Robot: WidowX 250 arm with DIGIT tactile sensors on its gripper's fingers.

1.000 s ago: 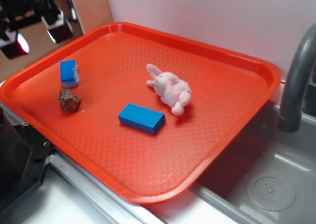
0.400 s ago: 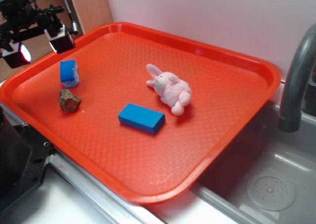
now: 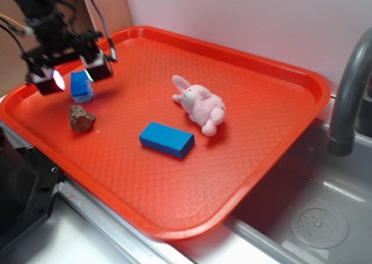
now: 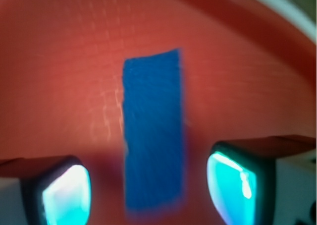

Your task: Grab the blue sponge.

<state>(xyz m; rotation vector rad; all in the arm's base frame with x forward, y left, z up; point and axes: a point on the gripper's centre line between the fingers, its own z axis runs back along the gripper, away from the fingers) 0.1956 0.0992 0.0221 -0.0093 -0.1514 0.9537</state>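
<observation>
The blue sponge (image 3: 81,86) lies near the left rim of the orange tray (image 3: 244,159), just behind a brown rock (image 3: 82,118). My gripper (image 3: 74,74) hovers over it, open, one finger on each side and partly covering its top. In the wrist view the blue sponge (image 4: 152,136) appears as a blurred upright blue strip between the two glowing pads (image 4: 67,195), with a gap on both sides; the gripper (image 4: 151,188) holds nothing.
A longer solid blue block (image 3: 167,139) lies mid-tray and a pink plush bunny (image 3: 199,104) lies behind it. A grey faucet (image 3: 349,95) and sink basin (image 3: 314,217) are at the right. A wooden board (image 3: 107,8) stands behind the tray's far-left corner.
The gripper has come down and rightward from the upper left corner, and now straddles the blue sponge. Nothing on the tray has moved.
</observation>
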